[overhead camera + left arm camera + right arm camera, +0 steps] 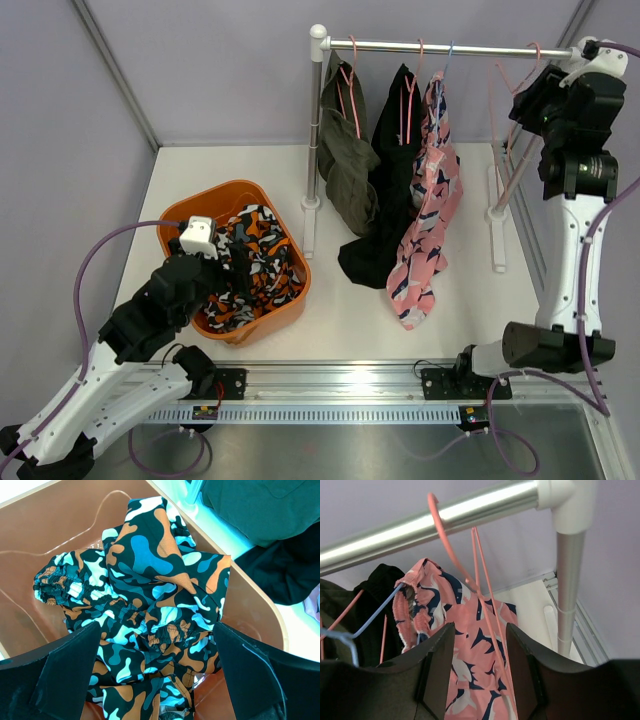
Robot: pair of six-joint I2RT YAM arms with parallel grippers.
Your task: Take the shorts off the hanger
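Observation:
The camouflage shorts (262,255) lie bunched in the orange basket (222,193). My left gripper (228,262) hovers over them, open. In the left wrist view its gripper (156,630) straddles the camouflage cloth (150,570) without pinching it. The olive shorts (345,165), black shorts (385,190) and pink patterned shorts (430,215) hang on hangers from the rail (440,47). My right gripper (515,108) is up at the rail's right end, open. In the right wrist view the wires of a bare pink hanger (451,555) pass between the fingers of the gripper (480,627); the pink shorts (465,610) hang behind.
The rack's white uprights (316,120) and feet (497,215) stand on the white table. Grey walls enclose the back and sides. A metal rail with the arm bases runs along the near edge (330,385). A blue hanger (365,622) holds the pink shorts.

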